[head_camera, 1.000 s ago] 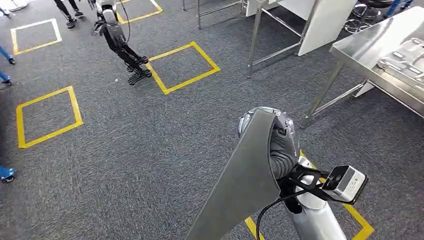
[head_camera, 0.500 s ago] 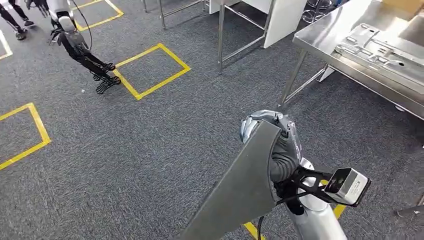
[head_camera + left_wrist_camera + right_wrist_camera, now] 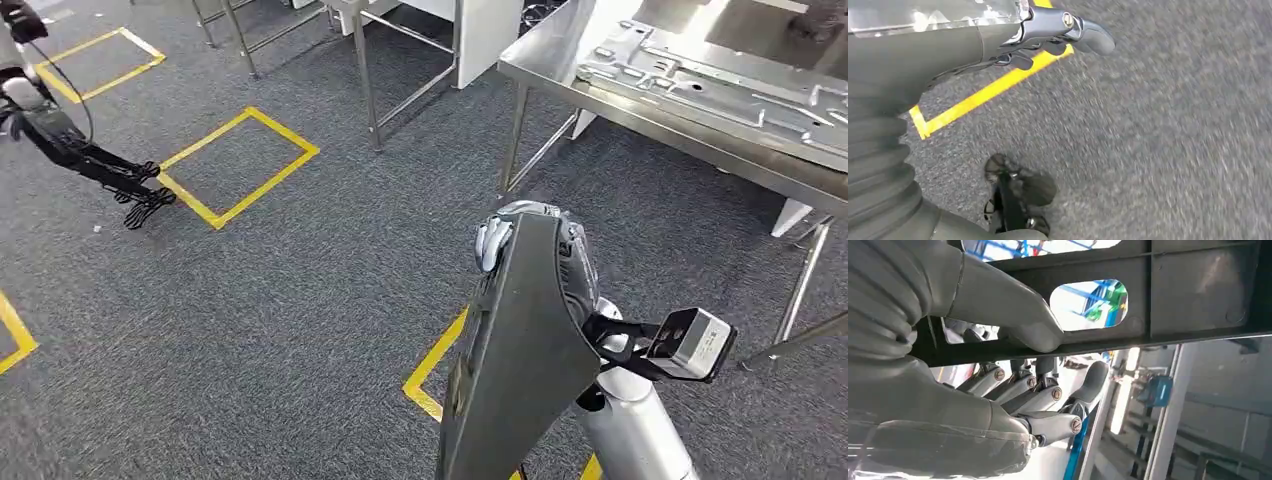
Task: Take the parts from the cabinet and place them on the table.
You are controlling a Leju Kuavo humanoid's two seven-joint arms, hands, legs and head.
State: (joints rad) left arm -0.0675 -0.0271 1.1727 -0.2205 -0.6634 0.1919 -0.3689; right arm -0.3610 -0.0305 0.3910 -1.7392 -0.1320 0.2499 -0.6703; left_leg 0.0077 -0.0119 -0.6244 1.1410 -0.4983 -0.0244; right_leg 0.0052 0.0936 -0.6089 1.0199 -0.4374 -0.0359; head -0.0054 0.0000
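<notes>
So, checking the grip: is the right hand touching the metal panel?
Touching. The right wrist view shows the right hand clamping the metal panel, thumb over its edge.

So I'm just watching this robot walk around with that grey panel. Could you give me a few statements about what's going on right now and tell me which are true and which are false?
1. The right hand holds a flat grey metal part. True; the thumb presses on one face and the fingers on the other.
2. The steel table already has a pressed metal panel lying on it. True.
3. The grey metal part rests on the table. False; it is in the hand, over the carpet.
4. The left hand carries a second part. False; it holds nothing, and hangs over the carpet and a yellow tape line.
5. The floor is bare concrete. False; it is grey carpet with yellow tape squares.
</notes>
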